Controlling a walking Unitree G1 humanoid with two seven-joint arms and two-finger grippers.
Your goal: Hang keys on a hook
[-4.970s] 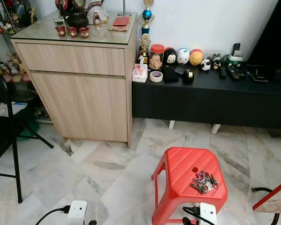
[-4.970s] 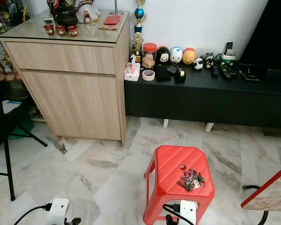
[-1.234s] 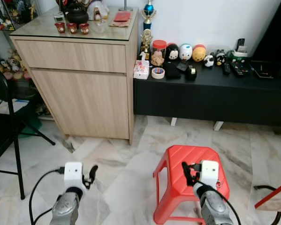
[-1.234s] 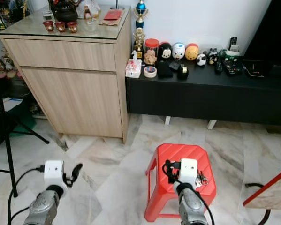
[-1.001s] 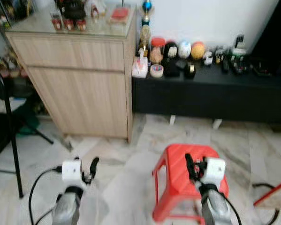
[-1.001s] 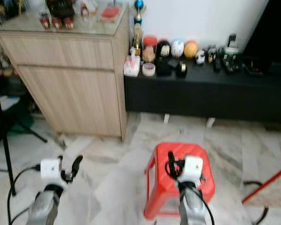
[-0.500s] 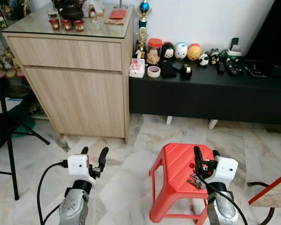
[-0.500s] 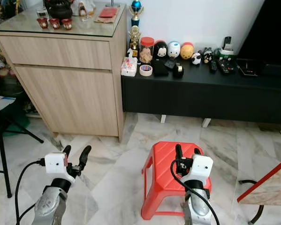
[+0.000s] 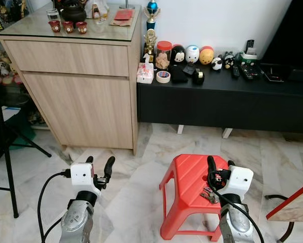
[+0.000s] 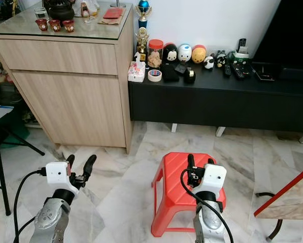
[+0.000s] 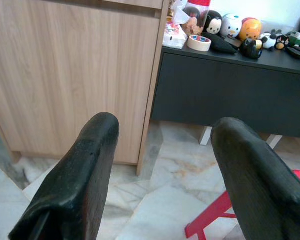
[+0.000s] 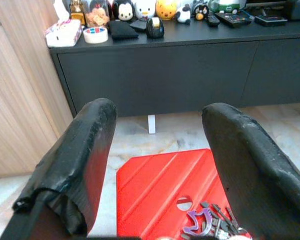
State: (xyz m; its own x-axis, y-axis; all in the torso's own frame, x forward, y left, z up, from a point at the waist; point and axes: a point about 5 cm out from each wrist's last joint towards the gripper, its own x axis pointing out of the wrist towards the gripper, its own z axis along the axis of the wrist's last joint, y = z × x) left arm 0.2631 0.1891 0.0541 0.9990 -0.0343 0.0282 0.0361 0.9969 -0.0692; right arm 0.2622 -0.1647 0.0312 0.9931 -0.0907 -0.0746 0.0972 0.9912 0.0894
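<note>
The right tool (image 9: 218, 166), fingers spread and empty, has come forward over the red stool (image 9: 186, 178), the keys (image 12: 210, 222) lying at its 5 o'clock corner, so the grab looks imminent; left tool (image 9: 97, 164) released too.

your right gripper (image 9: 219, 166) hangs over the red stool (image 9: 186, 178) with fingers spread; the keys (image 12: 210, 221) lie exposed between them. open marble floor (image 9: 141, 167) separates the stool from the wooden cabinet (image 9: 80, 86) and black counter (image 9: 222, 96).
</note>
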